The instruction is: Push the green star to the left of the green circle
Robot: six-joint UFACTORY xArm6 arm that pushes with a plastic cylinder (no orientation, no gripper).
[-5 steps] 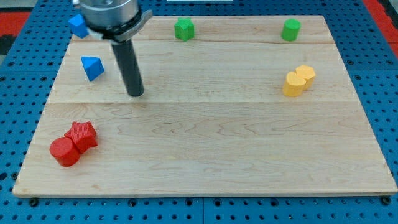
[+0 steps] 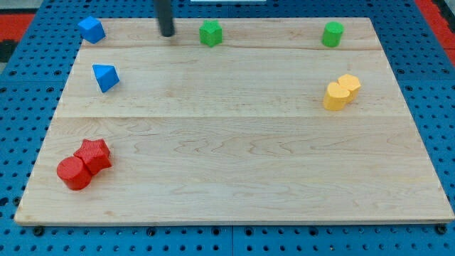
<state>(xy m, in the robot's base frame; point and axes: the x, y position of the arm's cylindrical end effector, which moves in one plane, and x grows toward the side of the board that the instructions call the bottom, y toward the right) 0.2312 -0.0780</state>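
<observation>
Positioned near the view's top edge of the wooden board point(image 2: 234, 163), my tip point(image 2: 166, 34) is seen as the lower end of a plain dark rod with nothing held on it, since no jaws exist to open or close. Just to the view's right of my tip, with a small gap between them, the green star point(image 2: 210, 33) is found; it appears as a small, bright green block with a notched outline, its points too small to be counted. Well further to the view's right, along the same top strip, the green circle point(image 2: 332, 34) is placed. To the view's left of my tip a blue block point(image 2: 91, 29) is seen, and below that a blue triangle point(image 2: 105, 77). Two touching yellow blocks point(image 2: 342, 92) are set far to the lower right, and a red star point(image 2: 94, 154) is pressed against a red circle point(image 2: 74, 173) far below-left.
</observation>
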